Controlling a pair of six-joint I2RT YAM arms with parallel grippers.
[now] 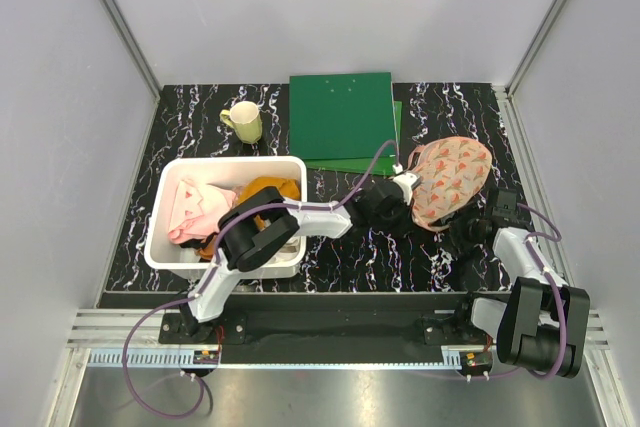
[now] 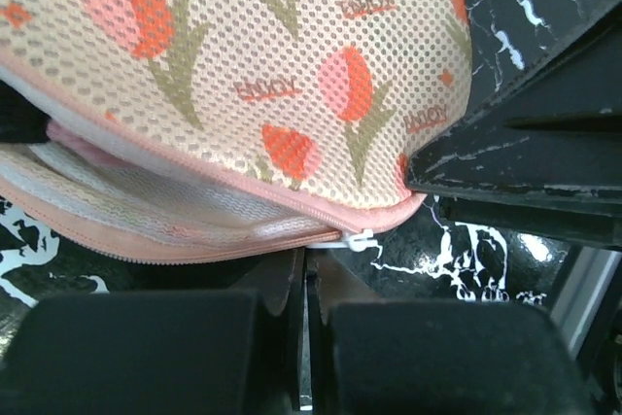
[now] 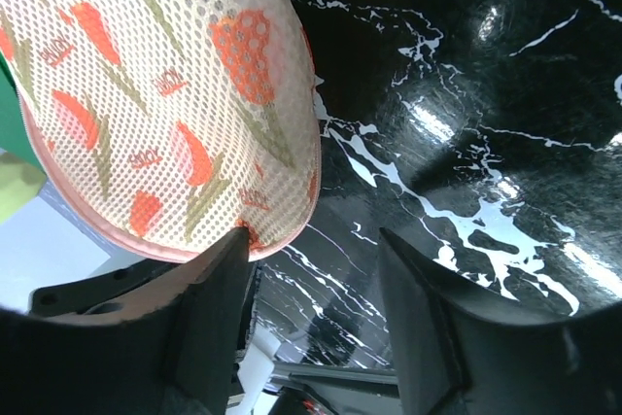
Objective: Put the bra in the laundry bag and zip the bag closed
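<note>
Left end effector (image 2: 307, 271), fingers pressed together at zip pull (image 2: 356, 239), hold uncertain; open seam of bag (image 2: 243, 65) runs leftward. Right end effector (image 3: 311, 240), jaws apart, flanks bag.

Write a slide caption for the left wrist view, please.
Left claw shut beside the white zipper pull of the partly open laundry bag.

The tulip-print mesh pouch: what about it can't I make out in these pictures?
- Inside the cream tulip-print mesh laundry pouch: all views, its top shell hides whether a bra is in.
- Small white zipper pull: left wrist view, too small to tell whether the shut left hand pinches it.
- Pink zipper: left wrist view, left edge cuts it off.
</note>
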